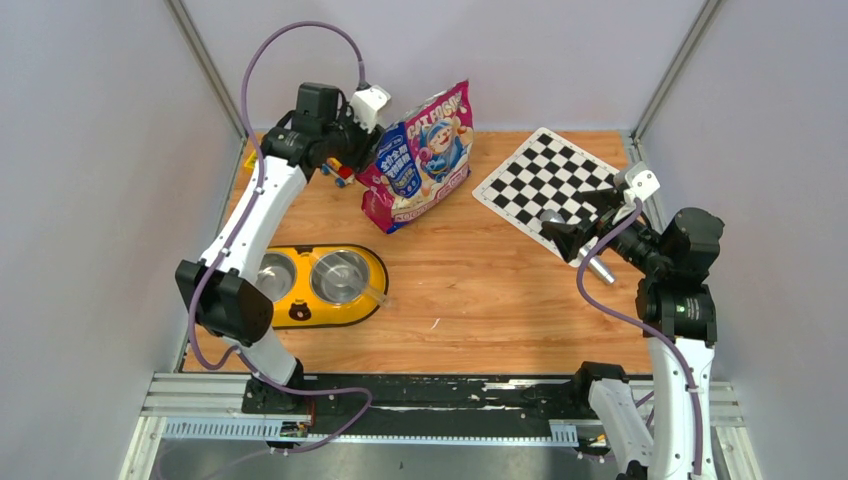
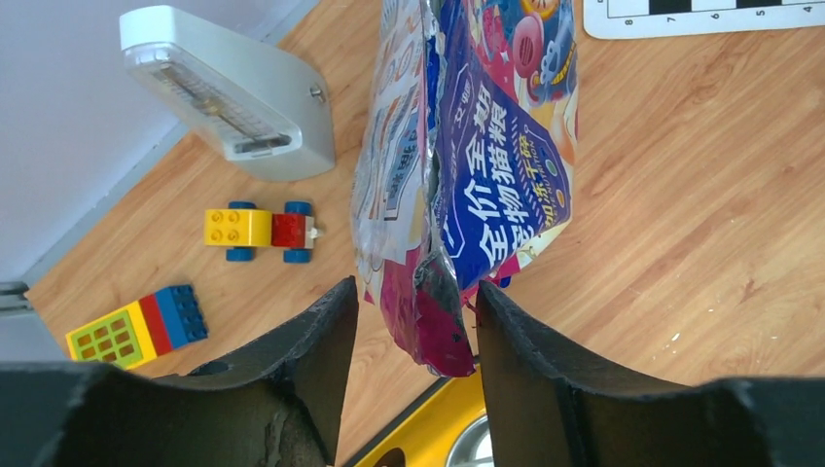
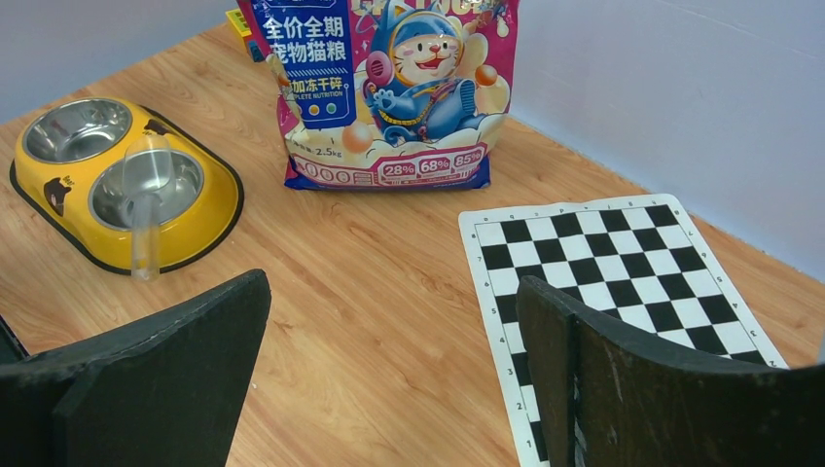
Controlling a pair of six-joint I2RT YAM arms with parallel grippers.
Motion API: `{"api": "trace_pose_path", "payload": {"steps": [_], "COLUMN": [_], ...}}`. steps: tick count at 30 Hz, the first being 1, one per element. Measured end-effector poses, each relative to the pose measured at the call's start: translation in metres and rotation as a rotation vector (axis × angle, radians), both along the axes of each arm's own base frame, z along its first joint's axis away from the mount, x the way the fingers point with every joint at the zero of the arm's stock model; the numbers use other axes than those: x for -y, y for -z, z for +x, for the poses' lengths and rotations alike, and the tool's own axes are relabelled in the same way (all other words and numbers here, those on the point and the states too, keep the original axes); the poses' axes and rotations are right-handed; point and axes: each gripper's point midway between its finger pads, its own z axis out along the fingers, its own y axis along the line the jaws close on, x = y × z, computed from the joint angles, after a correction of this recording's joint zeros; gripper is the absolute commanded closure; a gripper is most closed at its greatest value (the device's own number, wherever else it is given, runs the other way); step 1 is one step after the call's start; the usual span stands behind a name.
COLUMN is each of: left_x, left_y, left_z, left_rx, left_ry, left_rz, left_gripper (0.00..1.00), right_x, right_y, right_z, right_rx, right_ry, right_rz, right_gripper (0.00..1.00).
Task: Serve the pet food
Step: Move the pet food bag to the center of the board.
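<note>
Two-arm workcell with a wooden surface [image 1: 480, 300]. The pet food is represented only by its package: a glossy pink, purple and blue cat food bag [image 1: 420, 160] printed with a cartoon cat, standing upright and slightly tilted at the far middle of the surface; the pellets themselves are hidden in every view. The left hand [image 2: 416, 292] is at the bag's left side, its two fingers partly parted and straddling a crumpled edge of the bag [image 2: 496, 175]. One finger [image 2: 506, 331] lies against the foil, while a narrow gap shows beside the other, so no firm grip is evident. The right hand [image 3: 394, 292] hovers above the right part of the surface with its fingers spread wide and nothing between them, facing the bag [image 3: 389, 88]. A yellow double-bowl feeder [image 1: 375, 275] sits at the near left, apart from the bag. A clear plastic scoop [image 3: 144, 229] rests in one steel bowl, its handle over the yellow rim [image 3: 219, 209]. A checkered chessboard mat [image 1: 545, 185] lies flat to the right of the bag. A toy brick car [image 2: 261, 231] and a brick block [image 2: 136, 326] lie to the left of the bag at the far left.
</note>
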Motion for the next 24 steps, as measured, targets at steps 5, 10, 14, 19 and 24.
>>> {"api": "trace_pose_path", "payload": {"steps": [5, 10, 14, 19, 24], "left_x": [0.002, 0.008, 0.008, 0.012, 0.02], "left_y": [0.0, 0.005, 0.005, 0.004, 0.003], "left_z": [0.003, 0.004, 0.003, -0.001, -0.009], "left_rx": [-0.001, -0.016, -0.025, -0.029, -0.044], "left_ry": [0.008, 0.029, 0.035, 0.047, 0.072], "left_rz": [0.002, 0.014, 0.021, 0.025, 0.027], "left_gripper": [0.75, 1.0, 1.0, 1.0, 1.0], "right_x": [0.0, 0.0, 0.0, 0.0, -0.001], "right_y": [0.0, 0.001, 0.002, 0.002, 0.003], "right_z": [0.0, 0.001, 0.002, 0.002, 0.003], "right_rx": [0.0, -0.001, -0.001, -0.001, -0.007], "right_ry": [-0.001, -0.003, -0.004, -0.004, -0.01], "right_rz": [-0.002, -0.005, -0.007, -0.007, -0.006], "right_gripper": [0.01, 0.01, 0.0, 0.0, 0.01]}}
